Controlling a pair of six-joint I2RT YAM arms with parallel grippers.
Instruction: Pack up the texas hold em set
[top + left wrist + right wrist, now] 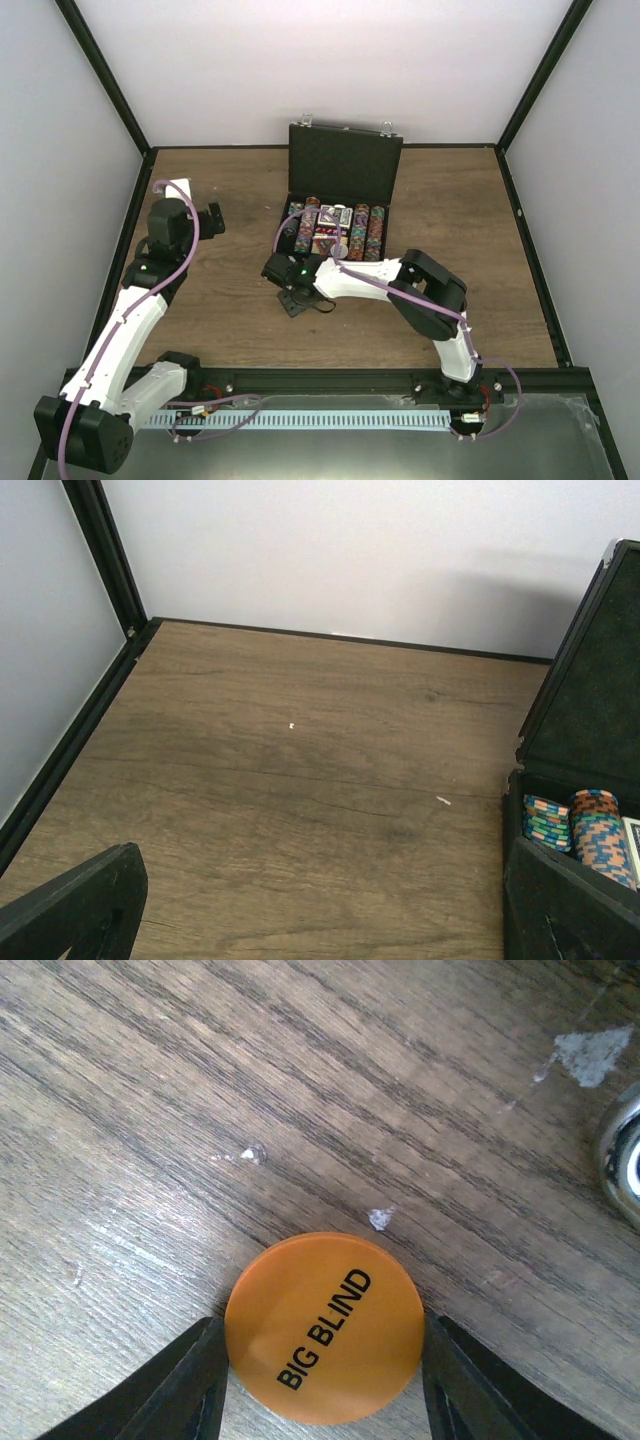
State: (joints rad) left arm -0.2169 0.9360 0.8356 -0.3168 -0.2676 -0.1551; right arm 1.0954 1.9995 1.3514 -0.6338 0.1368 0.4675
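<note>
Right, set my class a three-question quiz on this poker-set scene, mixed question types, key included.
1. True or false: the black rectangular hinged case has its lid up.
2. The orange round disc between the fingers of the right gripper reads: A) DEALER B) BIG BLIND C) SMALL BLIND.
3. Which gripper is open, away from the case, holding nothing?
Key: 1 true; 2 B; 3 the left gripper.

We see a brown wood-grain table [460, 250], flecked with white specks [380, 1218]. An orange disc [323, 1328] marked BIG BLIND lies flat on it between the right gripper [325, 1360] fingers. An open black case [345, 165] stands just beyond that gripper, ahead and right of the left gripper [320, 915].
</note>
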